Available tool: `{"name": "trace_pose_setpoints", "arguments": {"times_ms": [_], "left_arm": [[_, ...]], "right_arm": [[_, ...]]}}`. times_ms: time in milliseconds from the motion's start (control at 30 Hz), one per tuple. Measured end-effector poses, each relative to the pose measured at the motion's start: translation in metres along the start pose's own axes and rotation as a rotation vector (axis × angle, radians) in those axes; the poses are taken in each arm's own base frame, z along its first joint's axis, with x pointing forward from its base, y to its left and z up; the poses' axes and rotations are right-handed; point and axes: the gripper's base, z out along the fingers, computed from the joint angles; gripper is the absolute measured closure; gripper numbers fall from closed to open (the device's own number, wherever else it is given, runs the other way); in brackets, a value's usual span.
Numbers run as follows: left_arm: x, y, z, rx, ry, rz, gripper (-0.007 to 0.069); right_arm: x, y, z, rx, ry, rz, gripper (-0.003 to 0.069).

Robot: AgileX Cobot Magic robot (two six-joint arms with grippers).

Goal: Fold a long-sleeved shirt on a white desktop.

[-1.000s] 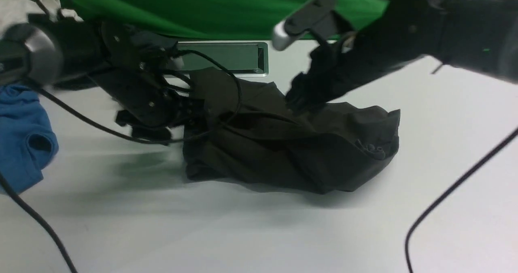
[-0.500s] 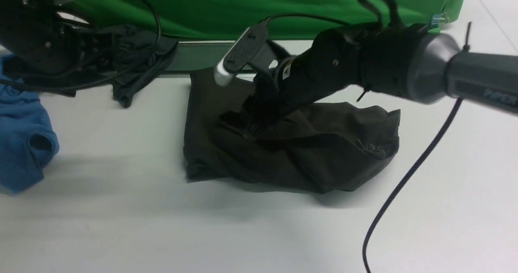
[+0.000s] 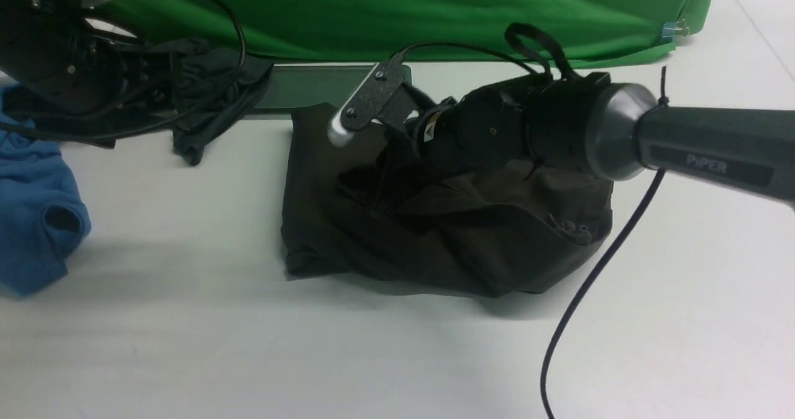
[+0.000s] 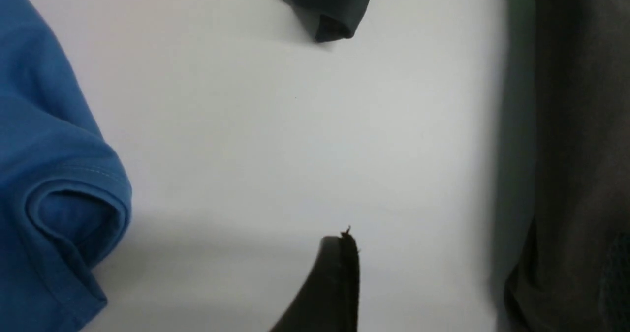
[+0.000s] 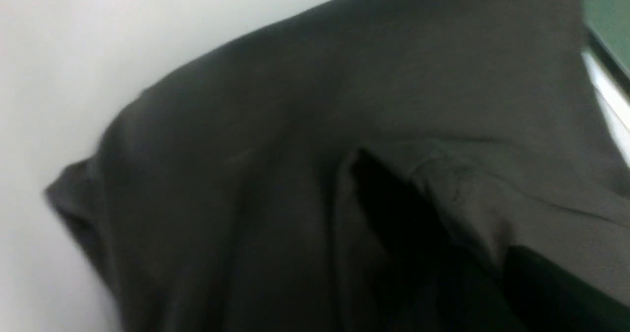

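Observation:
The long-sleeved shirt [image 3: 472, 233] lies bunched in a dark olive heap on the white desktop [image 3: 186, 319]. My right arm reaches across it from the right. The right gripper [image 3: 376, 198] is sunk into the heap's left part, shut on a raised fold of the shirt [image 5: 305, 125]; the fold runs down between the dark fingers of this gripper [image 5: 497, 268]. My left arm [image 3: 62, 59] is raised at the far left, away from the shirt. The left gripper [image 4: 485, 273] hangs open over bare desktop; one finger [image 4: 337, 283] shows, and the shirt's edge [image 4: 581, 174] lies beside it.
A blue shirt [image 3: 31, 220] lies at the left edge. A smaller dark teal-grey garment [image 3: 211, 96] sits under the left arm, beside the grey cable slot [image 3: 310, 87]. A green backdrop [image 3: 372, 9] closes the back. The right arm's black cable [image 3: 590, 282] trails over the desktop.
My right arm has swung left and lower across the shirt, and its jaws have closed on a fold. My left arm pulled off the shirt to the far left, then stayed.

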Motion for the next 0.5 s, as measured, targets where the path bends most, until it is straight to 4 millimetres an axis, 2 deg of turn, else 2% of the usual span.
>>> {"name": "trace_pose_setpoints", "arguments": {"times_ms": [100, 267, 367, 433, 500], "left_arm": [[0.0, 0.0, 0.0, 0.0, 0.0, 0.005, -0.0055], [0.0, 0.0, 0.0, 0.0, 0.003, 0.007, -0.0043], [0.0, 0.0, 0.0, 0.0, 0.003, 0.007, -0.0042], [0.0, 0.0, 0.0, 0.0, 0.003, 0.008, -0.0036], [0.0, 0.0, 0.0, 0.0, 0.003, 0.011, -0.0029]], "right_arm": [[0.001, -0.018, -0.009, 0.031, -0.009, 0.053, 0.0635], [0.01, -0.077, -0.045, 0.14, -0.037, 0.157, 0.0642], [0.02, -0.103, -0.057, 0.19, -0.039, 0.198, 0.0642], [0.041, -0.136, -0.065, 0.248, -0.017, 0.257, 0.0639], [0.058, -0.154, -0.066, 0.277, 0.005, 0.296, 0.063]]}}
